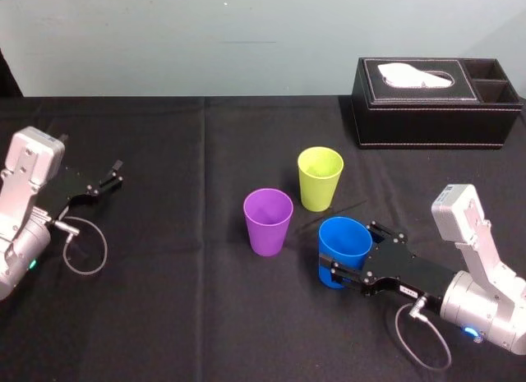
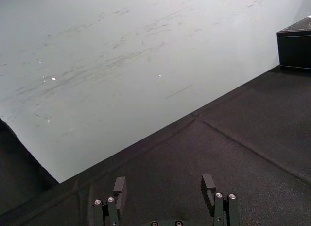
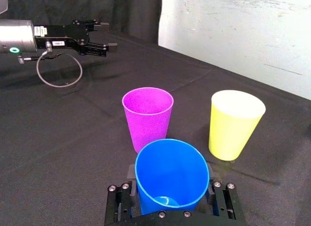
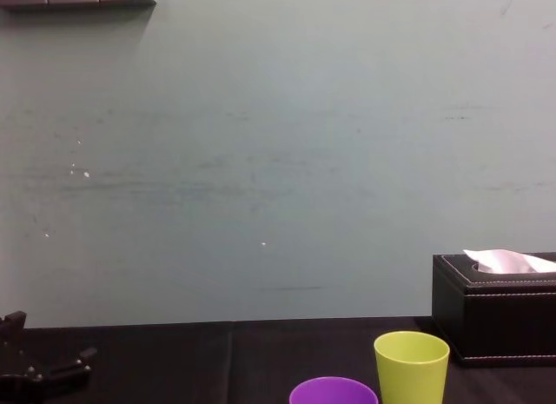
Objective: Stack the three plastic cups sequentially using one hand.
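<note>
The blue cup (image 1: 343, 238) stands on the black cloth, right of and nearer than the purple cup (image 1: 268, 222). My right gripper (image 1: 349, 252) reaches in from the lower right, a finger pressed against each side of the blue cup. From the right wrist, the blue cup (image 3: 170, 167) sits between the fingers of that gripper (image 3: 170, 209), with the purple cup (image 3: 147, 116) just beyond and the yellow-green cup (image 3: 234, 124) beside it. The yellow-green cup (image 1: 320, 178) stands upright behind the other two. My left gripper (image 1: 111, 175) rests idle and open at the far left.
A black tissue box (image 1: 436, 103) sits at the back right of the table. The left gripper's cable loop (image 1: 86, 246) hangs above the cloth at the left. Bare black cloth lies between the left arm and the cups. A pale wall (image 4: 278, 161) rises behind the table.
</note>
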Robot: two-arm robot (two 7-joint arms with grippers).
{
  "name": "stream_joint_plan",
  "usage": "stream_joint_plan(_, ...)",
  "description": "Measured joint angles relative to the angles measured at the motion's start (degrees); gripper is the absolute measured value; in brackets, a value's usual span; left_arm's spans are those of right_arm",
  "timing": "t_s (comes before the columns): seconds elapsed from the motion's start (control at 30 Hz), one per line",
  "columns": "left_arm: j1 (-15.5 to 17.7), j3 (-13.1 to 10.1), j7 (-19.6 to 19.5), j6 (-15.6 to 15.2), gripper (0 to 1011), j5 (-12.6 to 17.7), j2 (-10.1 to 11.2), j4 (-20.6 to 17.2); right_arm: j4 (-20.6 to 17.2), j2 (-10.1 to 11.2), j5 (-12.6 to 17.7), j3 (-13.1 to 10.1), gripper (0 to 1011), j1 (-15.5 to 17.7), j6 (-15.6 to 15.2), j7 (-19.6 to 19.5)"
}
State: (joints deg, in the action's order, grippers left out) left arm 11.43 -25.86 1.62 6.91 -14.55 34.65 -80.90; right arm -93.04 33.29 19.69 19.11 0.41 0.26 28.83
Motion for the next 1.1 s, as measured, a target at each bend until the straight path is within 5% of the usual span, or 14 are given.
stream_joint_plan(0.67,0.0,0.0,0.0,0.0,1011,0.0,0.0,0.0,-0.1,0.1,0.0,-0.1,747,0.1,0.0,-0.2)
stream_joint_plan(0.93,0.0,0.0,0.0,0.0,1011,0.0,0.0,0.0,-4.2,0.3,-1.0,-2.3,746,2.7,-0.2,-4.0)
stream_joint_plan(1.1,0.0,0.0,0.0,0.0,1011,0.0,0.0,0.0,-8.0,0.4,-1.6,-3.8,747,3.2,-2.9,-5.7)
